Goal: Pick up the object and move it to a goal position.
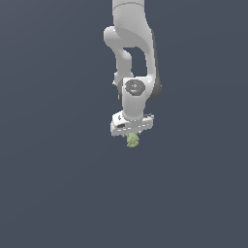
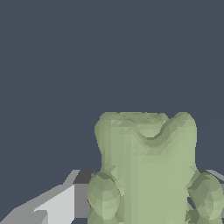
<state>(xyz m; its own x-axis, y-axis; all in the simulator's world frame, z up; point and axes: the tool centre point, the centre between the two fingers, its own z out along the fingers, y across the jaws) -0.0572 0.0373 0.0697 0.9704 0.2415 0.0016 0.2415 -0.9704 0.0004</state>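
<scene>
The object (image 1: pixel 132 141) is a small lumpy pale olive-green thing hanging just under my white gripper (image 1: pixel 132 135) in the middle of the exterior view. The gripper points down and its fingers are closed against the object's sides. In the wrist view the object (image 2: pixel 146 170) fills the space between the fingers, and one grey finger (image 2: pixel 57 205) presses against its side. The other finger shows only as a sliver behind the object's far side. The object's lower part is cut off by the frame edge.
A plain dark grey-blue surface (image 1: pixel 53 184) fills the background in both views. The white arm (image 1: pixel 133 43) rises straight up above the gripper. No other objects or markers show.
</scene>
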